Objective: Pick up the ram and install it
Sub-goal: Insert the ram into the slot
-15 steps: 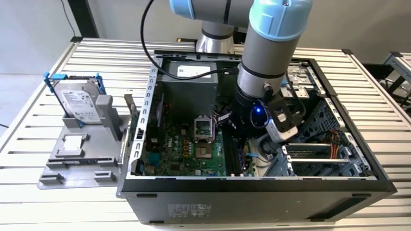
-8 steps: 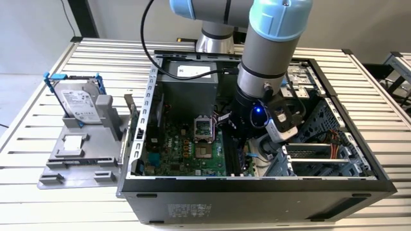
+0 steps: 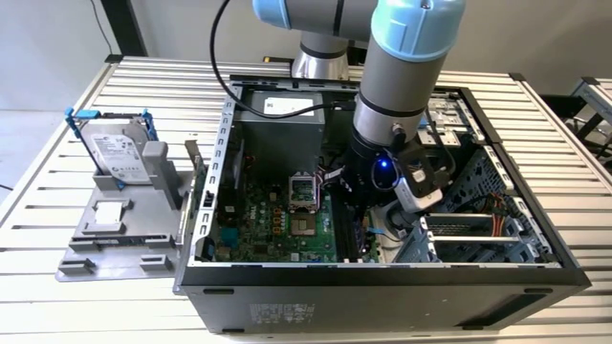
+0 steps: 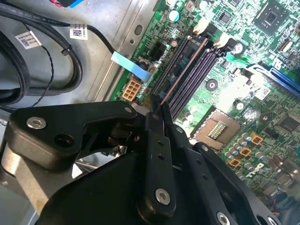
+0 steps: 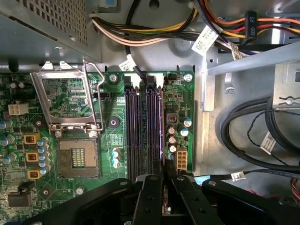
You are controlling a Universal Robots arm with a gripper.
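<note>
- I see the arm reaching down into the open computer case, with the gripper low over the motherboard on the exterior view's right side of the board.
- In the second wrist view the gripper has its 2 fingers pressed close together on a thin edge; that edge is the ram, seen edge-on and running away from the fingertips along the memory slots.
- In the first wrist view the gripper sits at the near end of the memory slots, and the ram lines up with the slot nearest the tan power connector.
- I cannot tell whether the ram is fully seated.
- The open CPU socket lies beside the slots.
- The hard drive stands on a grey holder outside the case, on the exterior view's left.
</note>
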